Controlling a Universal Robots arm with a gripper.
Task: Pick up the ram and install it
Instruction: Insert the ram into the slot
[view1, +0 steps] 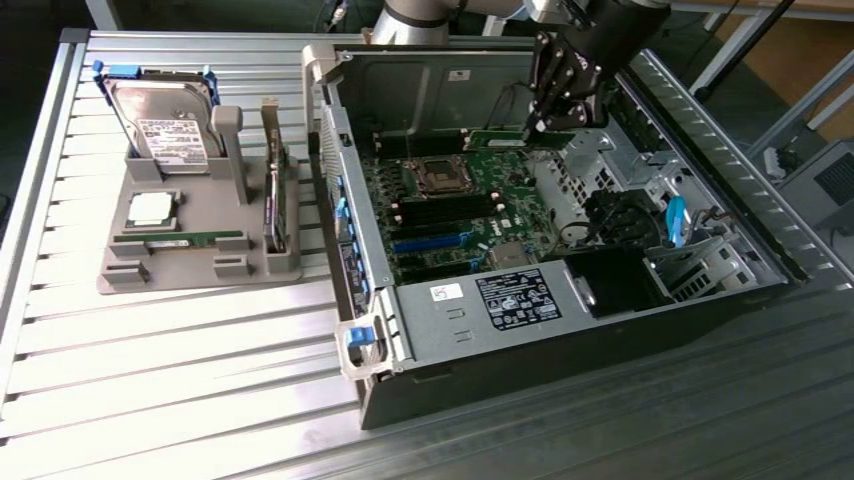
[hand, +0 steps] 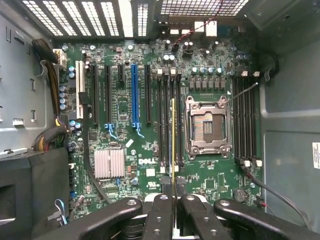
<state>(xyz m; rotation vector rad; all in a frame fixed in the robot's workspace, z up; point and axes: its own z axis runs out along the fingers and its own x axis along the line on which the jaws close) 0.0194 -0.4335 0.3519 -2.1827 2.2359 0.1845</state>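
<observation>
Ram (view1: 501, 137), a long, narrow green circuit-board stick, is clamped in the black end effector (view1: 538, 128). The end effector is closed on the stick's upper edge and holds it level inside the open grey-and-black computer case (view1: 561, 370). The case lies on its side on the slatted metal counter (view1: 200, 380), toward the exterior view's right edge. The ram hangs over the far part of the green motherboard (view1: 501, 205), beside the square metal CPU socket (view1: 434, 178) and near the case's far wall.

In the wrist view the ram (hand: 173, 145) shows edge-on as a thin yellowish line running out from between the end effector's black fingers (hand: 162, 212). It lies along the bank of black memory slots (hand: 165, 120) just beside the CPU socket, between that socket and the long blue expansion slot (hand: 134, 95). I cannot tell whether its lower edge touches a slot or is apart from it. A small ribbed silver heatsink (hand: 109, 163) sits on the board on the far side of the blue slot.

Toward the exterior view's left edge of the counter, well apart from the end effector, stands a grey moulded holder tray (view1: 134, 275). It carries a silver hard drive (view1: 167, 125), a square silver CPU chip (view1: 150, 208), a second green stick lying flat (view1: 187, 240) and an expansion card standing on edge (view1: 278, 200).
</observation>
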